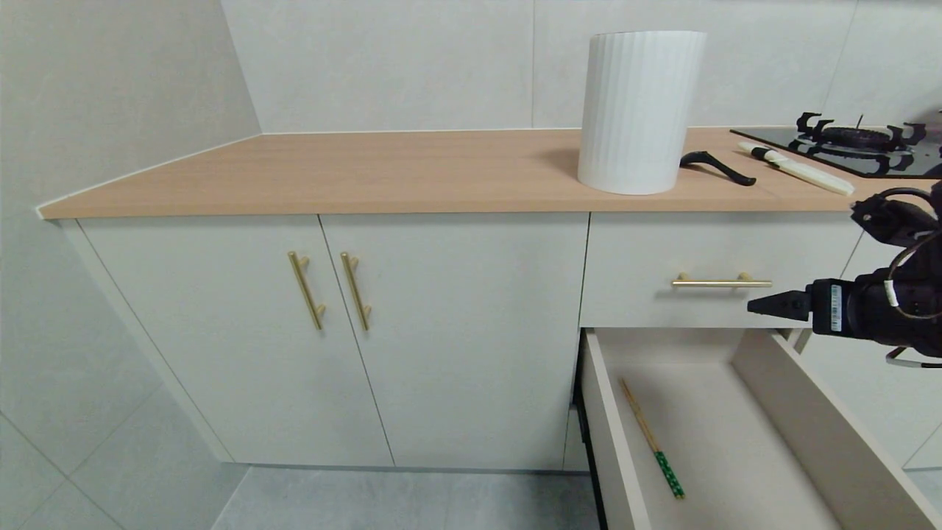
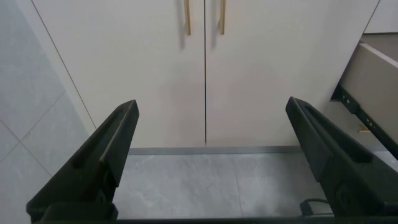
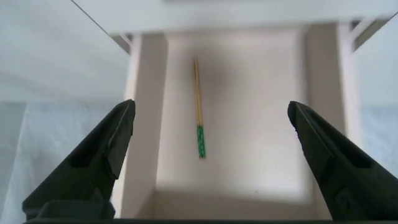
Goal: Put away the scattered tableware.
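Observation:
A pair of wooden chopsticks [image 1: 653,439] with green ends lies inside the open lower drawer [image 1: 809,419]. My right gripper [image 1: 756,305] hovers above that drawer, open and holding nothing. In the right wrist view the gripper [image 3: 210,109] looks at a slant towards the chopsticks [image 3: 199,134], which lie between the drawer walls [image 3: 144,124]. On the wooden countertop [image 1: 368,173] lie a black spoon [image 1: 717,166] and a white-handled knife [image 1: 798,168], beside a tall white ribbed container [image 1: 637,110]. My left gripper [image 2: 211,106] is open and empty, low in front of the cabinet doors [image 2: 261,74].
A black gas stove [image 1: 857,143] sits at the counter's far right, just behind the knife. The upper drawer [image 1: 721,258] with a gold handle is closed above the open one. Two closed cabinet doors [image 1: 331,331] with gold handles stand to the left, with grey floor tiles [image 2: 205,180] below them.

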